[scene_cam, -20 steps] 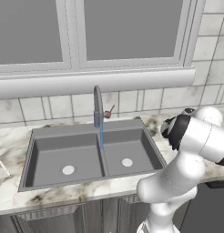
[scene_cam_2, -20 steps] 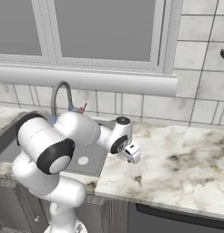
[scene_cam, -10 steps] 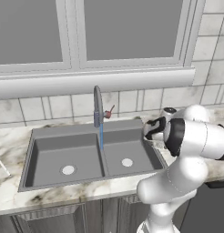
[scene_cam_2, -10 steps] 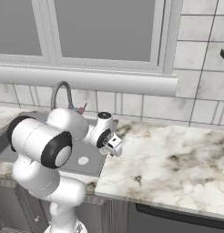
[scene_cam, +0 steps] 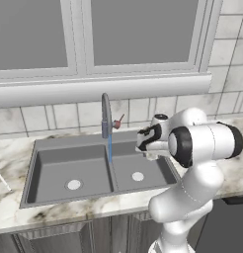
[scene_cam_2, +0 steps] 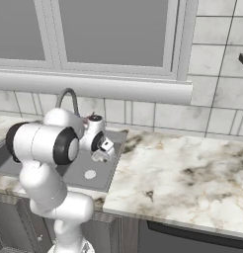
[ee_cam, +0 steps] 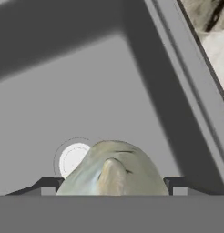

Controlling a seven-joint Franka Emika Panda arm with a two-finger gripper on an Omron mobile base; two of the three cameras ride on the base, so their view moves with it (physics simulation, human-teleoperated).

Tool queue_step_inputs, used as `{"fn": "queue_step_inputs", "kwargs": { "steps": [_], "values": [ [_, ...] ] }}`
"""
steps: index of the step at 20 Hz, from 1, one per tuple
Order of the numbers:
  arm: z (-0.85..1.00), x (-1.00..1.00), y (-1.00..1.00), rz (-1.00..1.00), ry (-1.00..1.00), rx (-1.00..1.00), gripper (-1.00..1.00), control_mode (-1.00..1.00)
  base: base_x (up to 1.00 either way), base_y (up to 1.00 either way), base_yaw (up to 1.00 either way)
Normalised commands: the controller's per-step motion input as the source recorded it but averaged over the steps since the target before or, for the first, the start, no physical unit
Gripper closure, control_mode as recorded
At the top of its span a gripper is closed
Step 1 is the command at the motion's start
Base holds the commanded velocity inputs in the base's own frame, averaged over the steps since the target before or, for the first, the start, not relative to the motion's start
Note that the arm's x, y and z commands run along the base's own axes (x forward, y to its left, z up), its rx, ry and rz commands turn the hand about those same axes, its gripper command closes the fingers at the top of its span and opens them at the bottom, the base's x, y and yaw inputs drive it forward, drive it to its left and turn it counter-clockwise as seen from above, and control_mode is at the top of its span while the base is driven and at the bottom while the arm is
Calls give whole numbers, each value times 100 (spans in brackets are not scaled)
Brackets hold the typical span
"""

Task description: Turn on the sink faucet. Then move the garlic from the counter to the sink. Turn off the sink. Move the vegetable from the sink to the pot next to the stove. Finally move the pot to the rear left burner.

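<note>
You have the garlic (ee_cam: 113, 172) pinched between the fingers of the gripper (scene_cam: 144, 144), jaws wide around its belly, and the hand is out over the right basin of the sink (scene_cam: 59, 148). Straight beyond the fingertips lies the basin floor, with the drain (ee_cam: 73, 158) just past the bulb on one side. The basin's far wall runs diagonally across the hand view, with marbled counter (ee_cam: 213, 27) beyond it. The faucet (scene_cam: 105, 116) stands close beside the hand, and a blue stream of water (scene_cam: 110, 147) falls from it onto the divider between the basins.

Expect the bulb to be light and firm, but round and papery-skinned, so it may roll or slip if the grip loosens early. The hold across its widest part looks right. When you let go, judge that it will tumble a little on the smooth floor, so lower it near the bottom first, short of the drain.
</note>
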Motion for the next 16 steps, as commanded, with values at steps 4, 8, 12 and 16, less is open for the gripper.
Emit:
{"fn": "queue_step_inputs", "kwargs": {
  "steps": [4,8,12,16],
  "values": [
    [-34,24,54,8,3,-1,100,-100,0,0,0],
    [-39,18,6,1,6,-7,100,-100,0,0,0],
    [-28,30,0,0,6,0,100,-100,0,0,0],
    [-34,34,0,0,7,0,100,-100,0,0,0]
  ]
}}
